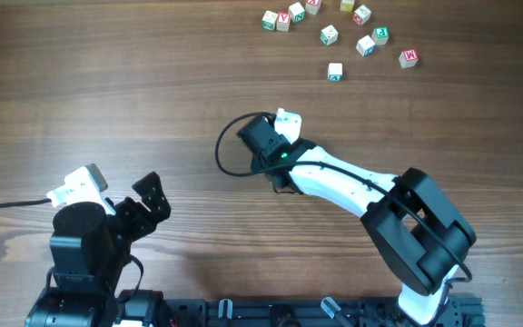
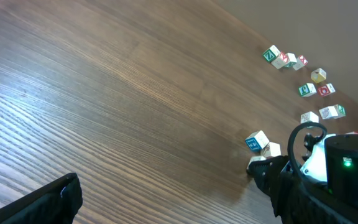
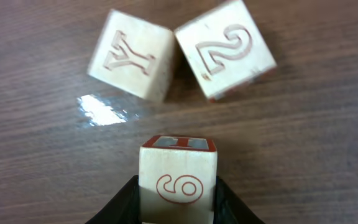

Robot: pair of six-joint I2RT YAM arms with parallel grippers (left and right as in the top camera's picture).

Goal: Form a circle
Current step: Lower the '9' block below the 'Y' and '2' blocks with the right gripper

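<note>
right wrist: right claw [image 3: 178, 196] clamped on 6 cube [image 3: 178, 168], near touching y cube [image 3: 132, 55] and 2 cube [image 3: 225, 48]. placing step; next, set it against both. left claw [image 1: 155, 200] apart.

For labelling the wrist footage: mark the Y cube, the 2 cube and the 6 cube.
Y cube [image 3: 130, 57]: right wrist view, on the engraved Y face.
2 cube [image 3: 225, 50]: right wrist view, on the numeral's face.
6 cube [image 3: 178, 185]: right wrist view, on the front face's numeral.
</note>
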